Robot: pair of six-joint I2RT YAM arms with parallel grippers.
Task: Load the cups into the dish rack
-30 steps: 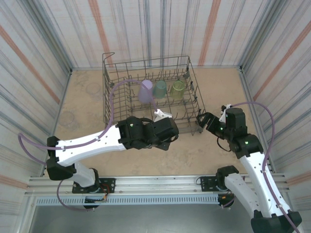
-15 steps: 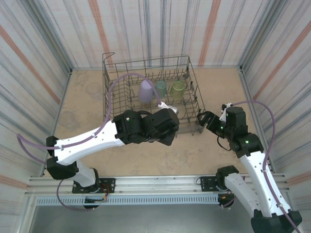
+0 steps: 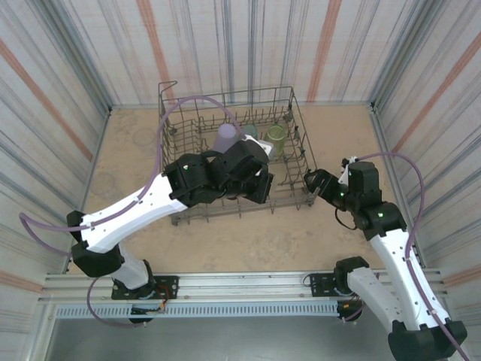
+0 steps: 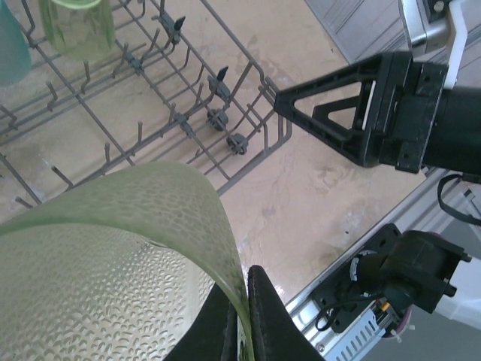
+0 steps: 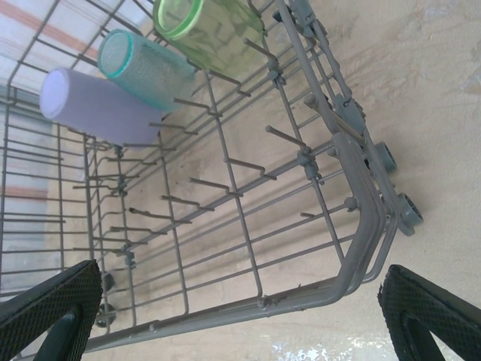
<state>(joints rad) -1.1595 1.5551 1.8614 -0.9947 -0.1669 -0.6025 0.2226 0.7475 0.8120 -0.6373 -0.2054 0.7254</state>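
Observation:
The grey wire dish rack (image 3: 167, 154) stands mid-table. In its back row are a lavender cup (image 3: 225, 138), a teal cup (image 3: 249, 131) and a yellow-green cup (image 3: 276, 136). My left gripper (image 3: 259, 174) hangs over the rack's near right part. It is shut on the rim of another yellow-green cup (image 4: 135, 248), one finger inside and one outside (image 4: 244, 282). Below that cup are the rack's tines (image 4: 180, 124). My right gripper (image 3: 314, 183) is open beside the rack's near right corner (image 5: 361, 195), with its fingers (image 5: 45, 312) wide apart. The back-row cups are also in the right wrist view: lavender (image 5: 98, 105), teal (image 5: 146, 64), yellow-green (image 5: 210, 26).
Two clear cups (image 3: 144, 138) (image 3: 105, 183) stand on the tan table left of the rack. Striped walls close in the table on three sides. The right gripper's black finger (image 4: 331, 113) sits just off the rack's corner, near the left arm.
The left arm has carried the yellow-green cup from in front of the rack up and over its near right part. The right arm has hardly moved.

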